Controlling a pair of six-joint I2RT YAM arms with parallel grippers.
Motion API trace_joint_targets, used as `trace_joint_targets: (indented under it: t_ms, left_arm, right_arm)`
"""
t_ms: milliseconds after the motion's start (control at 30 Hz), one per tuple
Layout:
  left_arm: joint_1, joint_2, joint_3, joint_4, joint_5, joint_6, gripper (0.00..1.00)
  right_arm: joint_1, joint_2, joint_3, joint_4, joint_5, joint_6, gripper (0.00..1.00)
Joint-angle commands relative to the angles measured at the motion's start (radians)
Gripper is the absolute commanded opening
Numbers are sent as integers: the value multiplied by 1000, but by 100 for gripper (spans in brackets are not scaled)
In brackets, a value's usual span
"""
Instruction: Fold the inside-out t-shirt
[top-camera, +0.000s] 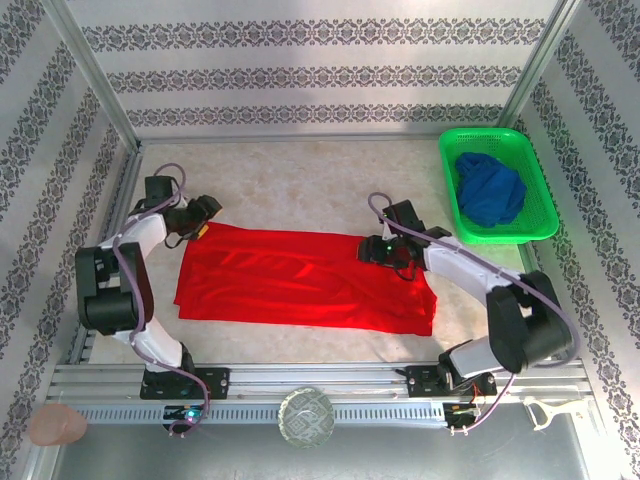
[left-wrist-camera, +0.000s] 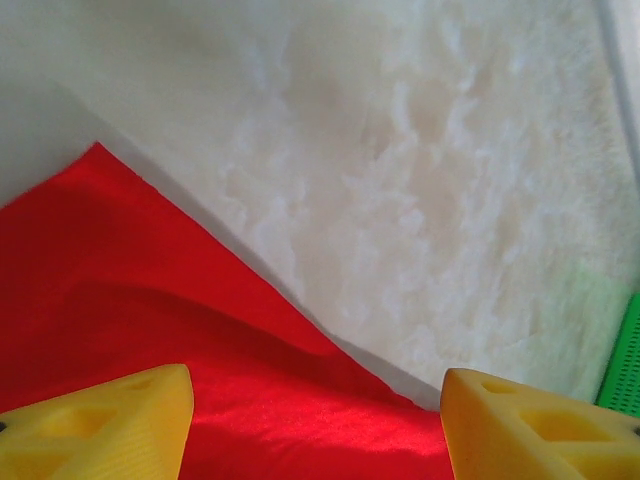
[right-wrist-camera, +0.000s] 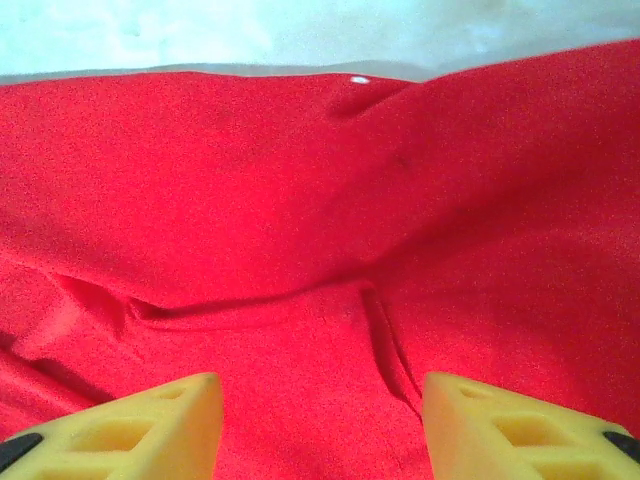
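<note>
The inside-out t-shirt (top-camera: 300, 280) lies flat on the table as a long red folded band, wider than deep. My left gripper (top-camera: 203, 231) is at its far left corner, jaws open over the cloth edge (left-wrist-camera: 300, 400), nothing between the yellow fingers (left-wrist-camera: 110, 425). My right gripper (top-camera: 378, 250) sits at the far edge toward the right end, open just above the red cloth (right-wrist-camera: 320, 300), with a crease running between the yellow fingertips (right-wrist-camera: 500, 425). A small white tag speck (right-wrist-camera: 358, 79) shows near the shirt's far edge.
A green basket (top-camera: 535, 215) at the back right holds a dark blue garment (top-camera: 490, 190). The pale table surface (top-camera: 290, 180) stretches behind the shirt. A metal rail (top-camera: 320, 385) runs along the near edge, with a glass dome (top-camera: 306, 416) and a pinkish object (top-camera: 55, 425).
</note>
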Motion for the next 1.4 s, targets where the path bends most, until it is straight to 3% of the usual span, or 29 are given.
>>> trace_joint_targets:
  t_ms: [0,167,200,367,767,1100,1167,1200,1300,1367]
  left_arm:
    - [-12,58,31,3,-5,22,67]
    - [-17,107,17,22,-22,30,67]
    - [-17,113,12,25,-25,30,67]
    - [-17,123,-8,44,-31,26,67]
    - [-17,71,-24,47,-21,10,67]
    - [-23,25,-47,39,-21,0,67]
    - [-26,23,-46,40,-21,-3,67]
    - [-26,23,-41,36,-22,-1,67]
    - [-29,23,-27,24,-22,1,67]
    - [-29,21,-15,12,-29,5,67]
  right_arm:
    - [13,56,34,21,38,-62,56]
    - [17,125,59,42,31,-71,53]
    - [19,139,66,43,26,-74,48]
    - [21,135,67,40,-5,-83,0]
    - [83,-119,-54,0,-64,-18,0]
    - [350,-324,-239,-15,18,167,0]
    - [412,-384,-272,-33,31,204,30]
    - [429,-426,-289,-33,28,217,37]
    - [401,-569,-315,-84,77,237,48]
    - [308,-634,-322,-114,84,221,51]
